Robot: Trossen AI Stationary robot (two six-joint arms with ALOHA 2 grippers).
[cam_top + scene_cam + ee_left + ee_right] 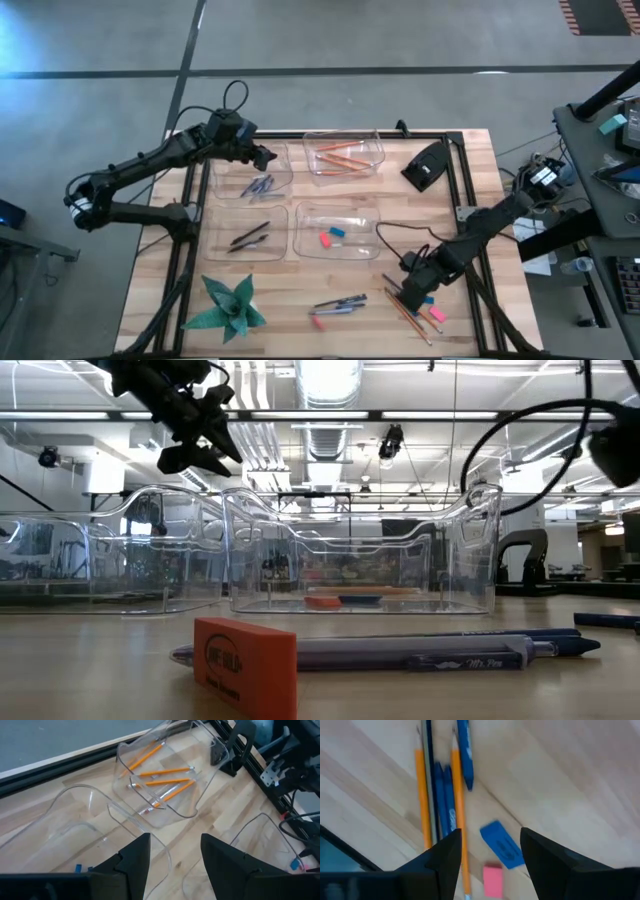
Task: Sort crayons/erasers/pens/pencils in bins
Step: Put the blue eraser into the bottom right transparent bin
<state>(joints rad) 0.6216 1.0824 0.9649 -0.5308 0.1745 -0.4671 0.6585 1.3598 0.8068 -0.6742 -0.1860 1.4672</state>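
Both claws are empty, with their fingers apart. From the high view, the left claw (262, 157) hangs at the upper left of the frame, over the rim of the upper-left bin (252, 172), which holds a few blue crayons (257, 186). The right claw (412, 293) is at the lower right, low over loose things on the worktop (470, 170): two pencils (408, 315), a blue eraser (428, 299) and a pink eraser (437, 314). The upper-right bin (345, 154) holds orange pencils, the lower-left bin (249, 232) holds dark pens (249, 236), and the lower-right bin (338, 231) holds a pink and a blue eraser. Near the bottom centre lie more pens (338, 303) and a pink eraser, and a green plant sits at the lower left.

From the low view, an orange-red eraser (245, 664) stands in the foreground, in front of a blue-grey pen (400, 652). Behind them are clear bins (360, 555); the left claw (195, 445) hangs at the upper left.

From the left wrist view, the dark fingers (135, 857) stand open over a bin edge; the bin with orange pencils (165, 782) is in the upper centre.

From the right wrist view, the fingers (445, 860) stand open above two orange pencils (459, 810), blue pens (442, 800), a blue eraser (501, 845) and a pink eraser (492, 880) at the bottom centre.
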